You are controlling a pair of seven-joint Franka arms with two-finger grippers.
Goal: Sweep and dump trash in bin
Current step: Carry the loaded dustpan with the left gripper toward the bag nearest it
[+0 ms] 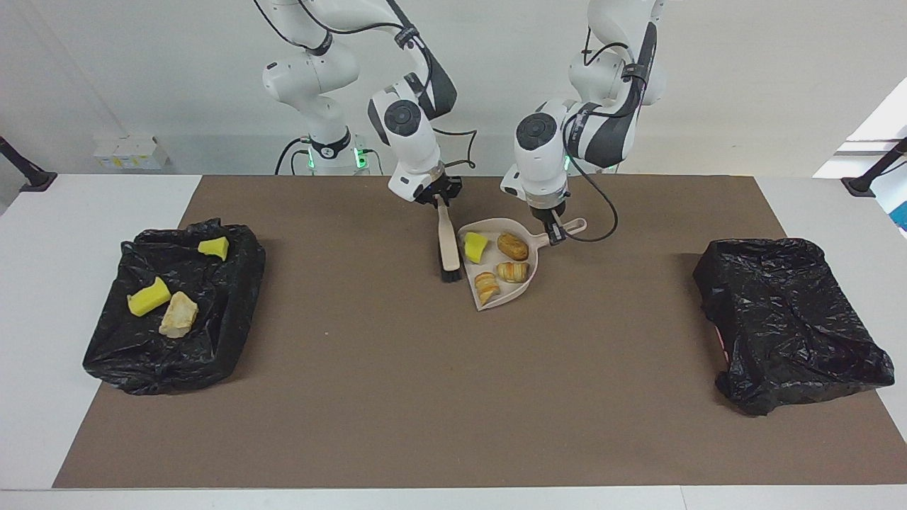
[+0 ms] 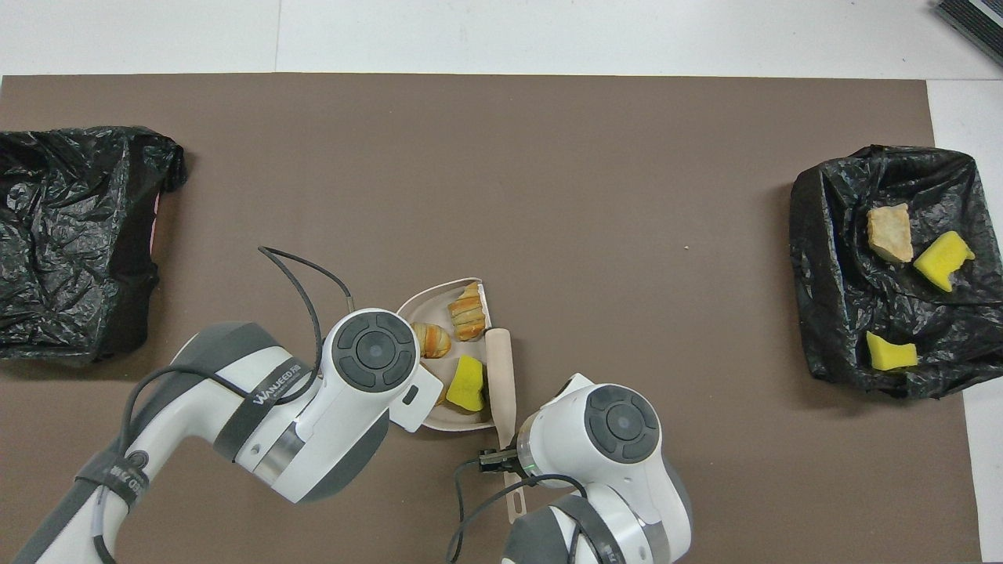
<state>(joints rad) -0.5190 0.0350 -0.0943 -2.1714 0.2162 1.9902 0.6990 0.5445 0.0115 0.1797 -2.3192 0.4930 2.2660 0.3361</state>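
Note:
The beige dustpan (image 1: 496, 227) lies on the brown mat in the middle of the table, and my left gripper (image 1: 555, 230) is shut on its handle. In the pan are a yellow sponge chunk (image 1: 475, 246), two striped rolls (image 1: 512, 271) and a plain brown one. My right gripper (image 1: 441, 198) is shut on the beige brush (image 1: 447, 244). The brush's black bristles (image 1: 451, 273) stand at the pan's open edge. In the overhead view the brush (image 2: 501, 376) lies along the pan's mouth beside the sponge chunk (image 2: 465, 374).
A black-lined bin (image 1: 234, 319) at the right arm's end holds two yellow sponge chunks (image 1: 149, 296) and a tan piece (image 1: 178, 314). A second black-lined bin (image 1: 786, 319) sits at the left arm's end with no trash showing in it.

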